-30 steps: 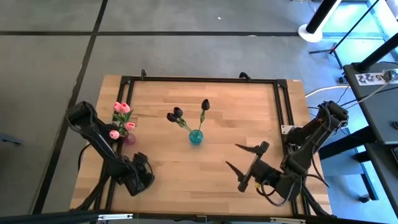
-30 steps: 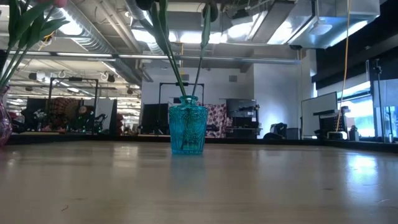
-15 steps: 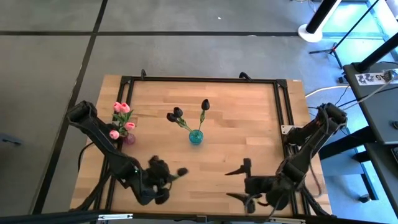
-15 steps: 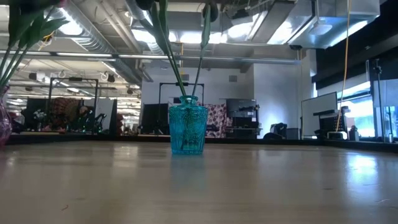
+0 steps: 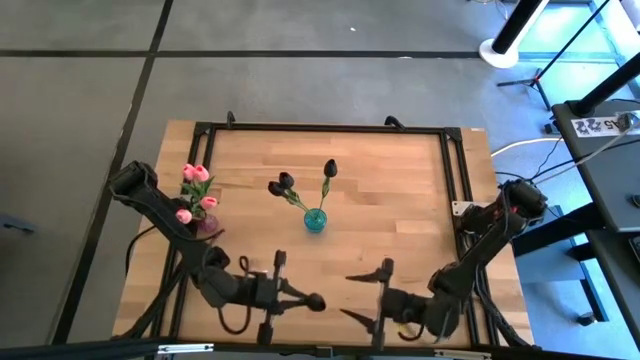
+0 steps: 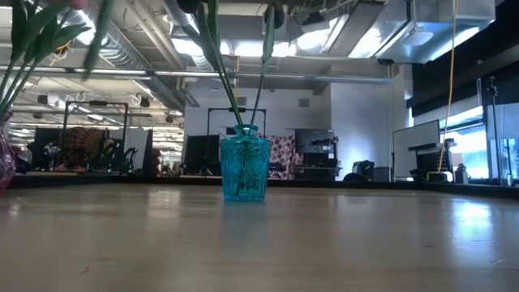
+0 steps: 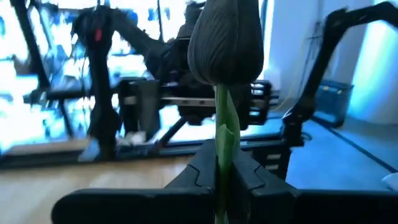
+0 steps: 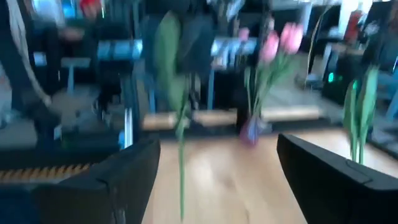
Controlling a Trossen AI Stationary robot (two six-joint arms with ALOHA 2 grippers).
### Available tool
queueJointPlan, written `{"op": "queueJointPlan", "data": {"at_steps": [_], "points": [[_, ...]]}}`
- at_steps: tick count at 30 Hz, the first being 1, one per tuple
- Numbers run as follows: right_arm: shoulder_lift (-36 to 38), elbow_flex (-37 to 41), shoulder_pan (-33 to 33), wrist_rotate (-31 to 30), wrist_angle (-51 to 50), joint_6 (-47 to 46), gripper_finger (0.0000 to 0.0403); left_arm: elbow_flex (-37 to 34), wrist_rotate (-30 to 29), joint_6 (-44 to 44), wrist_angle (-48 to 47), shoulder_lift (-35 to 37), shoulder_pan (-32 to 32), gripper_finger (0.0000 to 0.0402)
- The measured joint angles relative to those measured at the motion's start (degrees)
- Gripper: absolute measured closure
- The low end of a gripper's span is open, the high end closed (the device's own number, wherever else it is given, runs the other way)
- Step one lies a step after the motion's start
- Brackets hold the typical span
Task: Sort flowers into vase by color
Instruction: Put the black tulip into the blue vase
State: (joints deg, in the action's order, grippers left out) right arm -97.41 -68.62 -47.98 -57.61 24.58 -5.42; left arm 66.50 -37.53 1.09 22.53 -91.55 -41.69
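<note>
Left gripper (image 5: 283, 297) jaws are pressed on a dark tulip's (image 7: 225, 42) stem, near the table's front edge, well in front of the teal vase (image 5: 315, 221). Right gripper (image 5: 372, 298) jaws are spread, just beside. Slippage is risked — thin stem, top-heavy bud.

I see a teal patterned glass vase (image 5: 315, 220) mid-table with dark maroon-black tulips (image 5: 286, 183), and at far left pink tulips (image 5: 195, 174) in a purple-tinted vase (image 5: 207, 224). My left gripper's tulip (image 7: 225, 38) is dark with a green stem; the table (image 5: 400, 200) is light wood.
</note>
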Motion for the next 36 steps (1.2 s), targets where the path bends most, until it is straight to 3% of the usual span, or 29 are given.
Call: {"op": "queueJointPlan", "data": {"at_steps": [3,8,14,27,32,36], "points": [[0.0,-0.1,2.6,5.4,8.6,5.4,0.0079,0.0,0.4,-3.1,0.9,0.0,0.6,0.0398],[0.0,-0.1,7.0,17.1,10.3,5.7,0.0079,0.0,1.3,-3.2,1.2,0.0,2.1,0.0398],[-1.9,0.0,9.3,22.7,17.8,10.0,0.0097,0.0,1.4,-3.2,1.1,0.0,3.8,0.0398],[-1.9,-0.1,12.1,24.6,18.4,10.2,0.0297,0.0,1.2,-1.6,-1.3,0.0,7.0,0.0395],[-1.9,-0.1,12.5,23.6,17.4,10.3,0.0386,0.0,1.3,-1.3,-5.6,1.2,6.6,0.0356],[-1.7,-0.1,12.9,23.1,17.8,10.2,0.0387,0.0,-0.6,-1.4,-6.9,3.8,4.8,0.0314]]}}
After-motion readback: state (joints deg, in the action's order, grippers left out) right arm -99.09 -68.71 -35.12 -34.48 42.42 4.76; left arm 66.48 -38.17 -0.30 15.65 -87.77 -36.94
